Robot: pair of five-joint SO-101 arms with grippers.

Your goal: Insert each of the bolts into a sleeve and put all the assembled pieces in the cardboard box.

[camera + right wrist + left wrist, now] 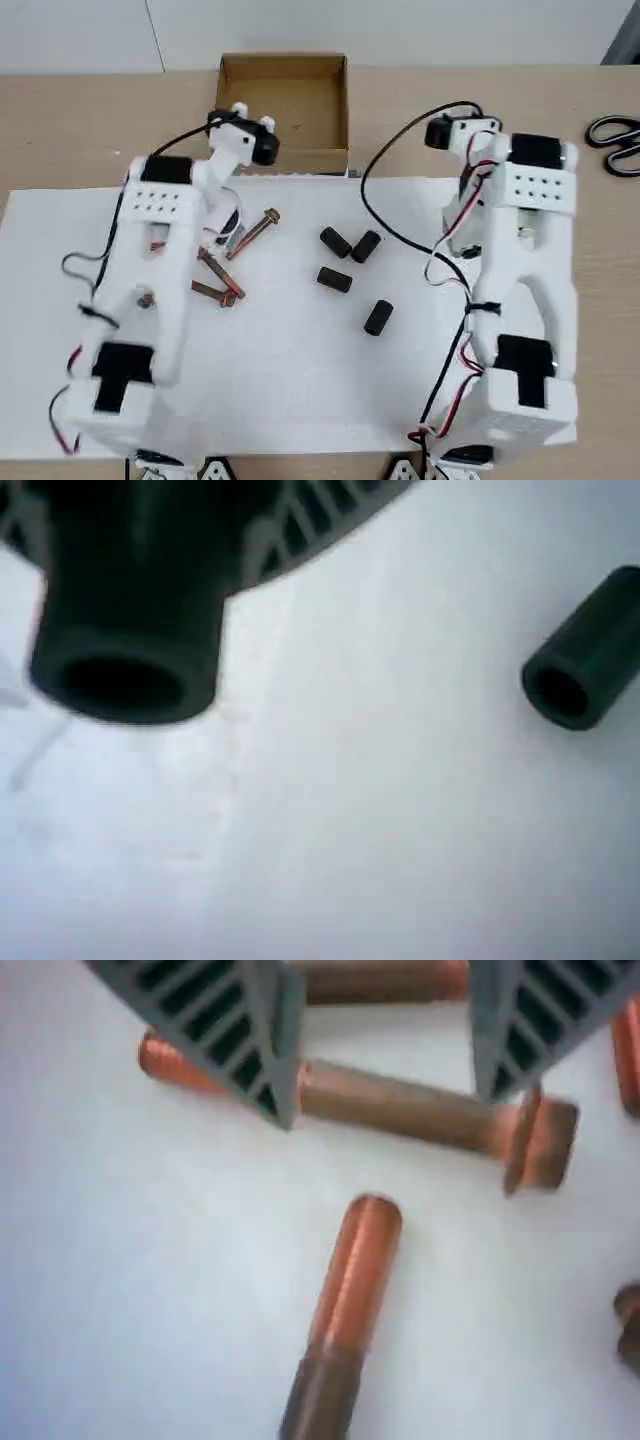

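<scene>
Left hand [385, 1100] gapes astride one of several bolts [400, 1108]. Right hand [150, 540] clamps one sleeve [125, 650]; four more sleeves [334, 280] lie at its nine o'clock.

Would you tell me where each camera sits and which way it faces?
High view: fixed overhead, looking down on box, bolts, sleeves, left arm, right arm.
Left wrist view: on its arm, facing down at bolts; open left gripper shows.
Right wrist view: on its arm, facing the sheet; right gripper holds a sleeve.
Shared: bolts, in high and left wrist views.
</scene>
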